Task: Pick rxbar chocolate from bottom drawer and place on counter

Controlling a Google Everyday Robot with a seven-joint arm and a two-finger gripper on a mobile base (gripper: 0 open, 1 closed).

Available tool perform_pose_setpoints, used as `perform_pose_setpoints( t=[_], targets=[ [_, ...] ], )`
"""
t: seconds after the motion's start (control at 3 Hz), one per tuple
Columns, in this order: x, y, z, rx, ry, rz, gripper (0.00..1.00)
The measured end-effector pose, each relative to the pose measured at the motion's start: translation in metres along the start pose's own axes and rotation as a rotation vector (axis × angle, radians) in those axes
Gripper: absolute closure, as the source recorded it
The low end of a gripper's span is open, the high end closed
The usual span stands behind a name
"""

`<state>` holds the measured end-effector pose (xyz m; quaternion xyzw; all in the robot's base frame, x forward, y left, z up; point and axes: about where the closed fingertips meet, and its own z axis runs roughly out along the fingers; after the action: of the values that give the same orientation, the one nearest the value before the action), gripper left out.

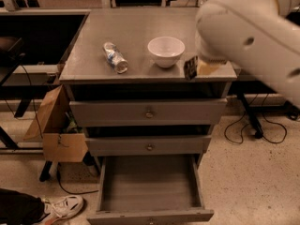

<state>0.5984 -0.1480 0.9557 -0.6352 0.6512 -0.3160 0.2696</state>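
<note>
A: Where's the gripper [196,68]?

B: At about 2 o'clock in the view, under the big white arm [243,32]. It sits right at the front edge of the counter [140,22], near the right-hand corner. It is pinched on the rxbar chocolate [190,68], though the arm covers most of it.

A: How does the bar look?

B: It is small, flat and dark, with a few pale marks on the wrapper. It is held on end and tilted a little, and it hangs at the counter's lip. I can't read the lettering.

A: What's close by?

B: A white bowl [166,50] stands near, at 10 o'clock from the bar, apart from it. A silver can [115,57] lies on its side at 9 o'clock from the bowl. Its label is blue and white and the print is illegible.

A: Any room on top?

B: There is bare grey surface behind the bowl, toward 12 o'clock, and a narrow strip between the bowl and the right edge.

A: And below?

B: The bottom drawer [150,184] is pulled out at 6 o'clock, its flat grey floor showing. The two upper drawers [149,112] are closed. A cardboard box [54,130] leans at 9 o'clock of the cabinet. A shoe [63,205] shows at 8 o'clock, and cables [248,130] lie on the floor at 4 o'clock.
</note>
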Motion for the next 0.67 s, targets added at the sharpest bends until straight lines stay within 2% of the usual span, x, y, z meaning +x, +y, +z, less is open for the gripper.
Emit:
perform_pose_setpoints(
  t=[0.33,0.67],
  targets=[
    [0.030,-0.063,-0.002,0.064,0.035,0.034,1.00],
    [0.076,-0.119,0.024,0.121,-0.003,0.103,1.00]
  ],
)
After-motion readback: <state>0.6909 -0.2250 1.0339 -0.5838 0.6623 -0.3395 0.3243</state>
